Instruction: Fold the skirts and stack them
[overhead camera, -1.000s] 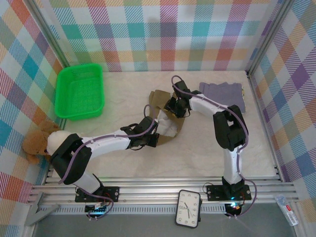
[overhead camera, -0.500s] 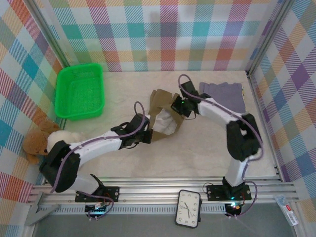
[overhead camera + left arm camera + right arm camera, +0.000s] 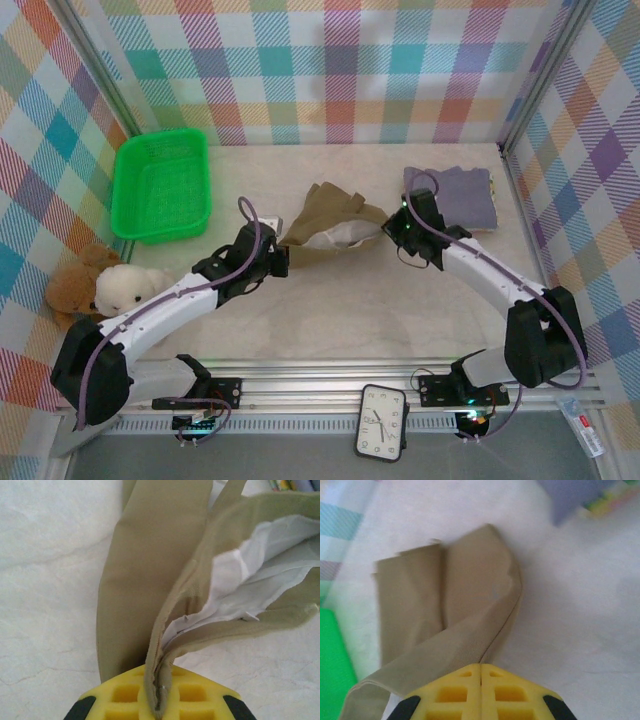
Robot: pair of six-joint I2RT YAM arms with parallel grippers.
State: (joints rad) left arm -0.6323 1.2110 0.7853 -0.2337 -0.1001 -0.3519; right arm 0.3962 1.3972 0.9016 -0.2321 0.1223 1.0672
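An olive skirt (image 3: pixel 330 215) is seen stretched over the middle of the surface (image 3: pixel 380 310), its ends pinched in the clenched left claw (image 3: pixel 274 256) and right claw (image 3: pixel 396 229), while a folded lavender skirt (image 3: pixel 452 192) is laid at the far right.

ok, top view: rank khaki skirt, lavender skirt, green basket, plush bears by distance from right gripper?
1. olive-khaki cloth skirt: pinched in the right gripper fingers, centre.
2. folded grey-lavender cloth skirt: just behind, far right.
3. green plastic basket: far left.
4. plush bears: left edge, nearer the bases.
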